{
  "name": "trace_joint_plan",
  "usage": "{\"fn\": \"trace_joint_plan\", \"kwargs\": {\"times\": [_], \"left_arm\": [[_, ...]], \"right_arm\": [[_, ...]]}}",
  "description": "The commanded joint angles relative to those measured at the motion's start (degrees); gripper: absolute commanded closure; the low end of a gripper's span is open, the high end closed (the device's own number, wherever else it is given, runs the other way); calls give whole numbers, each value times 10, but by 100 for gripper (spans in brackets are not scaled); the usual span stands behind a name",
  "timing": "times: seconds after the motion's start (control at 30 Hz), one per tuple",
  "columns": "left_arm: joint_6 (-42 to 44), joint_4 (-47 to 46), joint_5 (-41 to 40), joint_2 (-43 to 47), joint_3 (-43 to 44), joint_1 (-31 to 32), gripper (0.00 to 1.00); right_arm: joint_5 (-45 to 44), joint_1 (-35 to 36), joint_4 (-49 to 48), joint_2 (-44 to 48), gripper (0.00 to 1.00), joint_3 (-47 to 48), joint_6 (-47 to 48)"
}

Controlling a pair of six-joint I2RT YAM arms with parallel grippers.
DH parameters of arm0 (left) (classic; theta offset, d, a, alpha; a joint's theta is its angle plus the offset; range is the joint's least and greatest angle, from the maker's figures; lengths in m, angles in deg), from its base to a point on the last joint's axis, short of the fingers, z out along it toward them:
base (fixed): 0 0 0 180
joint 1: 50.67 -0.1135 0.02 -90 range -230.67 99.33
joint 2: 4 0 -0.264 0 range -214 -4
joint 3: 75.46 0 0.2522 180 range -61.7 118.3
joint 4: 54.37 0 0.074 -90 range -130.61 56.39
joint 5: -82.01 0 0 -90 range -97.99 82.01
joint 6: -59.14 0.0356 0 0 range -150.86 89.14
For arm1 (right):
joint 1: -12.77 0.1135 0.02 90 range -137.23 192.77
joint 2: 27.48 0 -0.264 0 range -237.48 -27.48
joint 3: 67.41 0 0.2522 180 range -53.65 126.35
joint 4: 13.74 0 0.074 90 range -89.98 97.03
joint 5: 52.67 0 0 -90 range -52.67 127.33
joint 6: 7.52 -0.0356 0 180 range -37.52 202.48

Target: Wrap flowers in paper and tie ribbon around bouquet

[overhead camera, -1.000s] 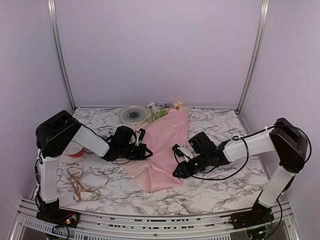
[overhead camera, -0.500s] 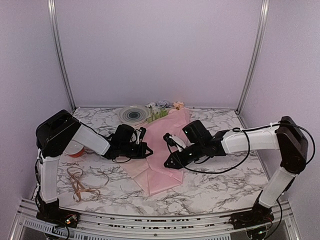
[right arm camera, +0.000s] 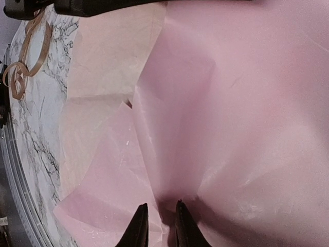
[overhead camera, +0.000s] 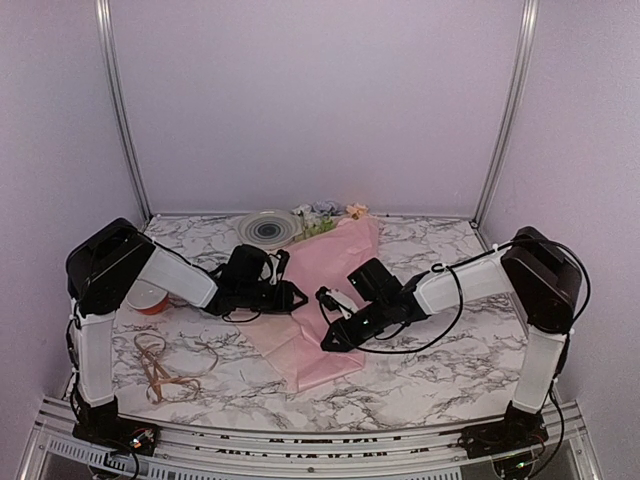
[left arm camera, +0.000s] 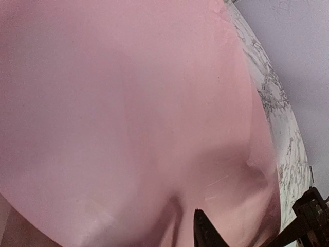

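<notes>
paper leads this moment: the large thin light-pink sheet of wrapping paper (overhead camera: 322, 285) lies folded over on the marble-patterned table (overhead camera: 440, 370). it runs diagonally from near centre to the back wall, where the pink, white and bluish artificial flowers (overhead camera: 322, 211) poke out of its far end.

the left gripper (overhead camera: 294, 296) sits at the sheet's left edge, probably to pin that side while the other arm works. its wrist view is filled with pink, and its jaws are parted. the right gripper (right arm camera: 160, 226) is low over the middle of the fold, its tips a narrow slit apart astride a crease. it seems about to pinch the crease and draw the flap tighter.

the long tan ribbon strand (overhead camera: 165, 365) lies curled near the left arm's base, well apart from the paper. a small orange-red spool (overhead camera: 148, 298) sits behind the left arm, and a round striped disc (overhead camera: 268, 229) sits just beside the flowers. the two arms crowd each other across the sheet.
</notes>
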State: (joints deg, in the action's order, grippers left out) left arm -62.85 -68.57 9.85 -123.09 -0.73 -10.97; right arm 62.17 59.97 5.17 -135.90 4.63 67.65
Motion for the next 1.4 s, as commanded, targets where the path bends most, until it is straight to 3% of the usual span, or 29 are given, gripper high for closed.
{"fn": "trace_joint_plan", "kwargs": {"times": [0.0,0.23,0.37,0.63,0.87,1.07,1.23,1.37], "left_arm": [[9,33,-47,86,-27,-3,62],[3,185,-207,228,-100,-21,40],[-17,277,-238,252,-121,-49,35],[-76,241,-223,285,-215,-71,30],[-103,134,-153,228,-221,-80,30],[-123,80,-92,212,-212,-77,43],[-116,78,-88,228,-206,-69,66],[-111,78,-93,236,-201,-61,90]], "right_arm": [[-39,5,25,-20,81,-10,-11],[-49,28,30,-13,81,-8,-8],[-53,31,23,-3,81,-13,-8],[-50,34,16,-8,81,-21,-8],[-47,34,18,-5,81,-18,-3],[-52,34,12,-2,81,-23,-6],[-53,34,12,-4,81,-27,-6],[-52,34,7,-3,81,-32,-8]]}}
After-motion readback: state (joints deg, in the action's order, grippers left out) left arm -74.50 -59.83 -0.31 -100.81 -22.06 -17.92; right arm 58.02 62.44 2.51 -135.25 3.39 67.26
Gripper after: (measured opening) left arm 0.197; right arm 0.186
